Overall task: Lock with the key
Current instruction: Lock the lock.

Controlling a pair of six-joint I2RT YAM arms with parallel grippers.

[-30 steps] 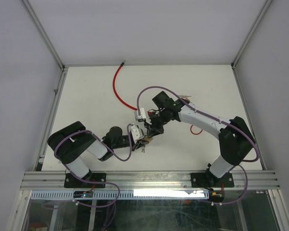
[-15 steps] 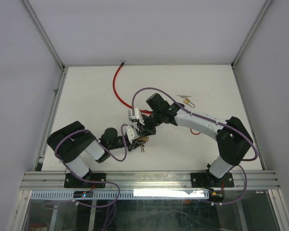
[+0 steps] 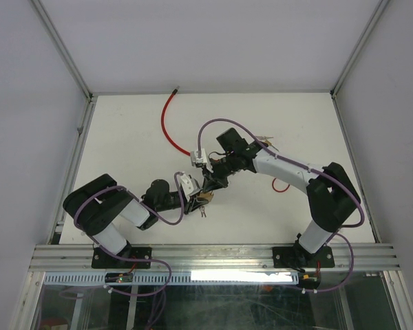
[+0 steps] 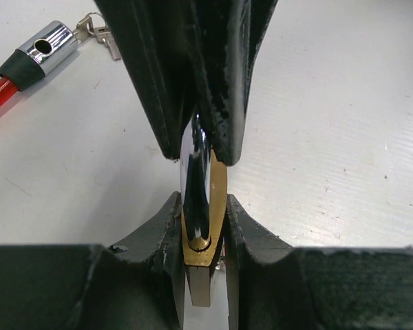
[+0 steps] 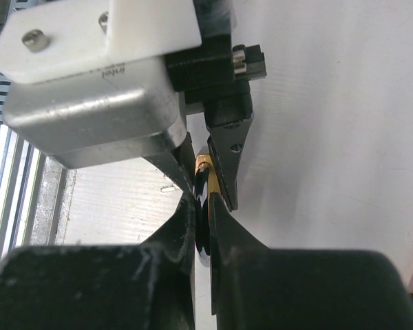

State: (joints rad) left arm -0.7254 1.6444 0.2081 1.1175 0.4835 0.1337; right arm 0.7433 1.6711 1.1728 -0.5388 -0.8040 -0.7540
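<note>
A brass padlock (image 4: 218, 199) is pinched between the fingers of my left gripper (image 4: 201, 213), which is shut on its body. Its shiny shackle (image 4: 195, 161) points away into my right gripper (image 5: 205, 206), shut on it from the opposite side; the brass (image 5: 205, 165) shows just beyond those fingers. A flat grey face shows at the lock's near end; it is the body's own narrow side, in shade. From above, both grippers meet at the padlock (image 3: 207, 198) mid-table, and small keys (image 3: 203, 212) hang just below it.
A red cable (image 3: 166, 124) runs from the back of the table to a chrome end piece (image 4: 47, 42) with small keys (image 4: 103, 34) beside it. A second padlock with keys (image 3: 265, 142) lies behind the right arm. More red cable (image 3: 281, 187) shows under that arm.
The right wrist swung left and has come back right. The left wrist shifted slightly left. Both grippers stay closed on the padlock.
</note>
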